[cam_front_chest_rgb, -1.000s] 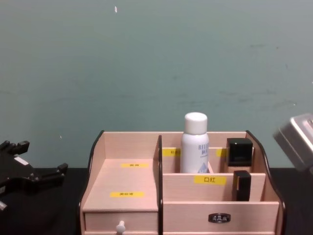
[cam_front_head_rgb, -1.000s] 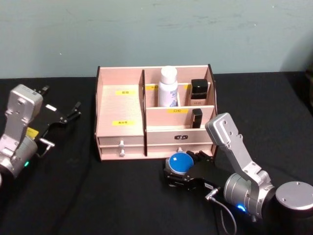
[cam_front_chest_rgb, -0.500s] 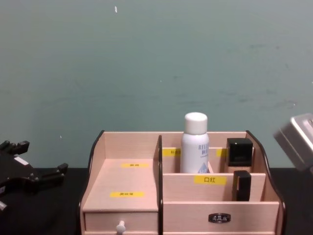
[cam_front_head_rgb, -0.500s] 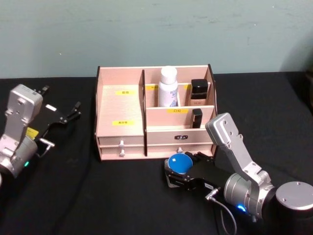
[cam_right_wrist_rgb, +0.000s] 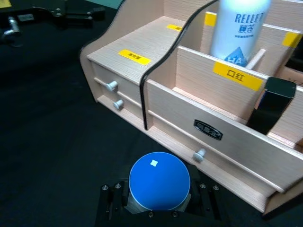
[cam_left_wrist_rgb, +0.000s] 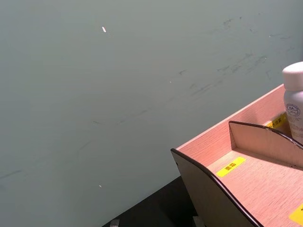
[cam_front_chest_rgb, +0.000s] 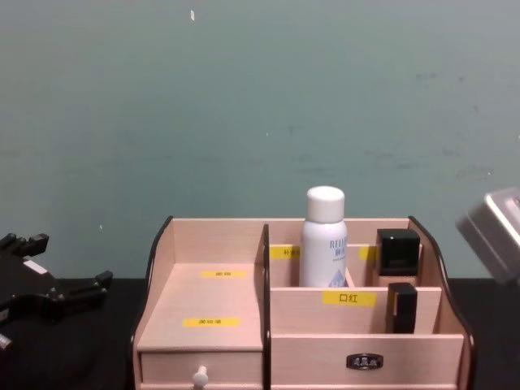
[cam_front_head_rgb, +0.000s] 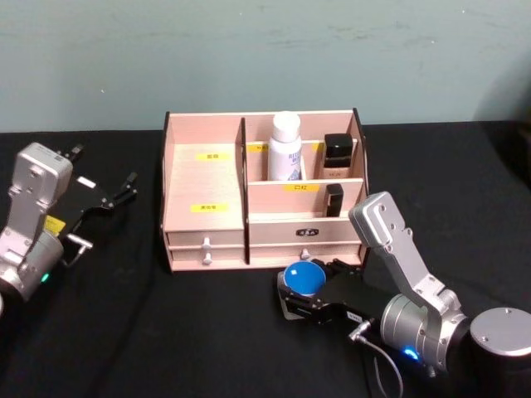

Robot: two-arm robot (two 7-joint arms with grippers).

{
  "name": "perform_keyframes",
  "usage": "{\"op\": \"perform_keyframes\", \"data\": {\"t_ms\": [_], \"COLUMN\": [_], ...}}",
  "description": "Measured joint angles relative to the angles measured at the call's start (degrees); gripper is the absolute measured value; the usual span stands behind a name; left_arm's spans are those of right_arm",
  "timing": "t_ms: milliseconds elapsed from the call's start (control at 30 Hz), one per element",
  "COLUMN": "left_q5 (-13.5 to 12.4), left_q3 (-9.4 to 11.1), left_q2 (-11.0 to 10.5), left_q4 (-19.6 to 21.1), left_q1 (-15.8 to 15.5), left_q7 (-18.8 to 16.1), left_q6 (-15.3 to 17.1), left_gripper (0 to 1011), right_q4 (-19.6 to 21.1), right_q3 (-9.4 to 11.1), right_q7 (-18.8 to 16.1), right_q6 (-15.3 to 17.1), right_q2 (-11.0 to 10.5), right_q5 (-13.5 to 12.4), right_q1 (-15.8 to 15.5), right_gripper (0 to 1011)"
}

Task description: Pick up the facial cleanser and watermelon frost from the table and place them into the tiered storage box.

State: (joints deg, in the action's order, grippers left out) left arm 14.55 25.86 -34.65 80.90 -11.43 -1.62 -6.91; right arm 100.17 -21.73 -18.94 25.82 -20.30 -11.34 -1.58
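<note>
Two-armed robot at a black bench (cam_front_head_rgb: pixel 166 332), facing a pale-wood tiered storage box (cam_front_head_rgb: pixel 205 178) with stepped compartments, yellow labels and drawers along its front.

My right end effector (cam_right_wrist_rgb: pixel 159 210) sits low, just in front of the box's right-hand drawers. It is pinched on a small round container with a bright blue lid (cam_right_wrist_rgb: pixel 159 181), with one jaw on either side of its grey body. I take this for one of the two task items, though I can't read a label to say which. I also can't tell whether it has cleared the bench.

My left end effector (cam_front_head_rgb: pixel 116 195) is parked well to the left of the box, fingers spread and holding nothing.

Inside the box, a white bottle (cam_front_head_rgb: pixel 285 149) stands in a rear compartment. Two black-capped items (cam_front_head_rgb: pixel 337 151) are in the compartments to its right. The wide left tier is bare.

I judge the step in hand to be the carry: the grasp looks made, the placing not yet done. The next move calls for a lift high enough to clear the drawer knobs and front wall. After that I would reach forward over an open compartment, lower straight down, and only then release.
</note>
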Motion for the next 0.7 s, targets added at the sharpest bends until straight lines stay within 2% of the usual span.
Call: {"op": "perform_keyframes", "data": {"t_ms": [433,567,700], "left_q5": [0.0,0.0,0.0], "left_q3": [0.0,0.0,0.0], "left_q2": [0.0,0.0,0.0], "left_q4": [0.0,0.0,0.0], "left_q1": [0.0,0.0,0.0], "left_q7": [0.0,0.0,0.0], "left_q6": [0.0,0.0,0.0], "left_gripper": [1001,1001,1001], "right_q4": [4.8,6.6,6.8], "right_q3": [-1.4,-2.6,-3.8], "right_q7": [-1.5,-2.0,-2.6], "right_q6": [-0.6,-0.5,-0.5], "right_q2": [-2.0,-2.1,-1.1], "right_q5": [-0.4,0.0,0.3], "right_q1": [1.1,3.2,6.1], "right_gripper": [735,734,735]}}
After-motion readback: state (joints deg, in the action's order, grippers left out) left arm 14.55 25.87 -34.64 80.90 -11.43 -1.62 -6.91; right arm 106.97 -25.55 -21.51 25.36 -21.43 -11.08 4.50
